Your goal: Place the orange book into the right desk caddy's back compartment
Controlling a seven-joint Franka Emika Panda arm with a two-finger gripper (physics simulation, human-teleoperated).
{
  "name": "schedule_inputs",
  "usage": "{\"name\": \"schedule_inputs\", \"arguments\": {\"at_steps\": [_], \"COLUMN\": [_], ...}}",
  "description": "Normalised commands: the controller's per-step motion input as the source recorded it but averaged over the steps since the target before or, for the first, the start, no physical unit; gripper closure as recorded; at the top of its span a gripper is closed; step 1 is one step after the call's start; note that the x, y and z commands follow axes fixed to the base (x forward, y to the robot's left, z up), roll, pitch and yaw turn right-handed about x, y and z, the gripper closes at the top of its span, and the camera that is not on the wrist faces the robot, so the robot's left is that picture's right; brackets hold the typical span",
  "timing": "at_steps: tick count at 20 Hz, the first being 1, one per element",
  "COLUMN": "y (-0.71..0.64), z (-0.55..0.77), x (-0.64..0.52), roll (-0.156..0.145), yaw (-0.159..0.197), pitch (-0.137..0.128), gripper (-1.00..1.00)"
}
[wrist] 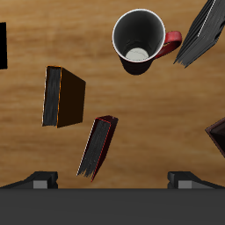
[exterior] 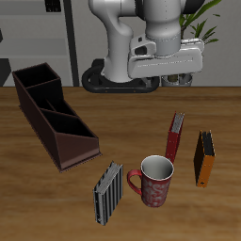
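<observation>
Left to right on the worktop [exterior: 28, 179]: the desk caddy [exterior: 52, 115] stands with nothing in it, the orange book [exterior: 204, 158] upright far across, and the tool [exterior: 181, 79] above, spread wide and holding nothing; approach step, with descent over that book judged next.

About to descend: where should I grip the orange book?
Come straight down on the orange book. It stands upright with its top edge free, so close the gripper across its thin cover faces near the top. The red book stands apart, leaving room for the fingers.
</observation>
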Motion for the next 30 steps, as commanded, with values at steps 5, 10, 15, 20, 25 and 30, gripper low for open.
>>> {"name": "schedule_inputs", "arguments": {"at_steps": [5,10,15,20,25,30], "y": [0.39,0.22,0.12,0.15,0.10,0.13], "z": [0.03,-0.09,-0.13,-0.13,-0.06,-0.11], "x": [0.28,0.28,0.19,0.11,0.11,0.06], "roll": [0.015,-0.017,-0.036,0.002,-0.002,-0.021], "yaw": [0.028,0.035,-0.016,0.000,-0.039,-0.005], "pitch": [-0.028,-0.012,0.003,0.007,0.010,-0.020], "gripper": [-1.00,-1.00,-1.00,-1.00,-1.00,-1.00]}}
